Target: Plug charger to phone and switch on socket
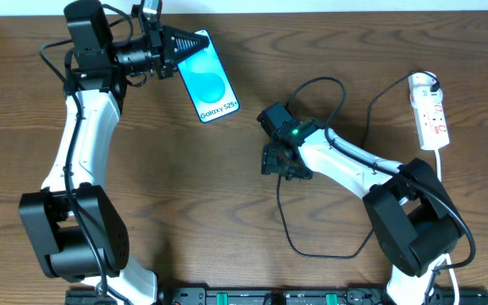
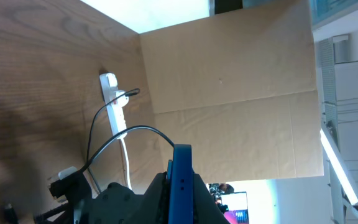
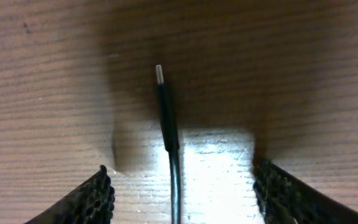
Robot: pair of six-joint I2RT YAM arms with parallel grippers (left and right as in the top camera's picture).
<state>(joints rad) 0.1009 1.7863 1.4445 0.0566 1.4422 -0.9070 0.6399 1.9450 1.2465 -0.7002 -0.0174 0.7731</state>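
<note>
My left gripper point(image 1: 182, 47) is shut on the top end of the phone point(image 1: 211, 82), at the table's far left-centre; the teal screen faces up. In the left wrist view the phone's blue edge point(image 2: 182, 180) stands clamped between the jaws point(image 2: 180, 200). The charger's black plug point(image 3: 166, 115) lies on the wood with its metal tip pointing away. My right gripper point(image 3: 179, 193) is open, one finger on each side of the cable and not touching it. From overhead the right gripper point(image 1: 276, 165) is mid-table. The white socket point(image 1: 429, 110) lies at the far right; it also shows in the left wrist view point(image 2: 113, 102).
The charger's thin black cable point(image 1: 312, 251) loops across the table in front of the right arm and back up to the socket. The socket's white lead point(image 1: 441, 161) runs toward the front right. A cardboard wall point(image 2: 229, 93) stands beyond the table.
</note>
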